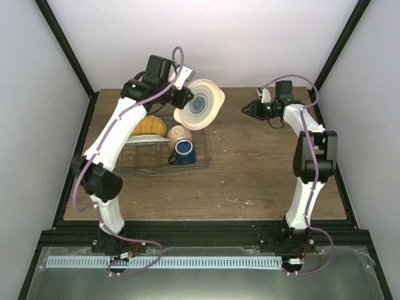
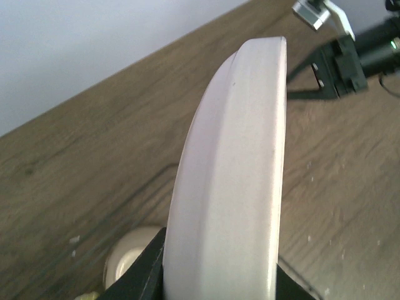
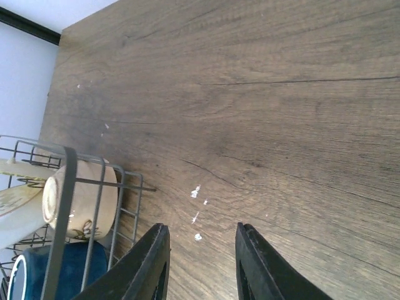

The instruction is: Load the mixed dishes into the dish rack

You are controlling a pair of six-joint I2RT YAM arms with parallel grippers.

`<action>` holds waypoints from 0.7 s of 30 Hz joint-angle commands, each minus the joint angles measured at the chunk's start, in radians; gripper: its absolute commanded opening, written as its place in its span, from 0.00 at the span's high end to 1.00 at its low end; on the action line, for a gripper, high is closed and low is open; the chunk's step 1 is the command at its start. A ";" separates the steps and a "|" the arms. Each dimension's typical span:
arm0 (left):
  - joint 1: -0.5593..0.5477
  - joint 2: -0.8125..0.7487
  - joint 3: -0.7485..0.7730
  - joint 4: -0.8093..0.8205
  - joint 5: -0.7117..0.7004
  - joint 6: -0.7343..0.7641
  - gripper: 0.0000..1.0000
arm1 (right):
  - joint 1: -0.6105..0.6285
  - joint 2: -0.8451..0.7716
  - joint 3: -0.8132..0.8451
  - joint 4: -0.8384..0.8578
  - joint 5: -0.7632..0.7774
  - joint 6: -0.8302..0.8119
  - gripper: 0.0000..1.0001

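While the left jaws clamp a pale plate (image 1: 199, 105) over the far right of the dish rack (image 1: 150, 164), the right jaws stand apart, empty.

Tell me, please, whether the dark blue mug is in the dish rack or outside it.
In. The top view shows the dark blue mug inside the dish rack, within its wire frame, next to the small cream bowl.

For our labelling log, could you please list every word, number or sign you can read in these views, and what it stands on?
None: there is no readable text in any view.
The pale plate, dark blue mug and dish rack carry no lettering.
Dark marks on the cream bowl are too blurred to tell whether they are writing.
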 commanded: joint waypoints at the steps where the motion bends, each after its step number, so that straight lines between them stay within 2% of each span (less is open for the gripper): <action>1: -0.038 -0.167 -0.131 0.050 -0.150 0.063 1.00 | -0.007 0.048 0.067 -0.011 -0.008 -0.007 0.69; 5: -0.074 -0.294 -0.248 0.042 -0.288 0.111 1.00 | -0.007 0.075 0.072 -0.012 -0.015 -0.013 0.69; 9: -0.104 -0.358 -0.314 -0.002 -0.385 0.136 1.00 | -0.007 0.092 0.087 -0.018 -0.018 -0.015 0.69; 21: -0.212 -0.371 -0.362 -0.222 -0.657 0.203 1.00 | -0.007 0.116 0.120 -0.030 -0.018 -0.018 0.69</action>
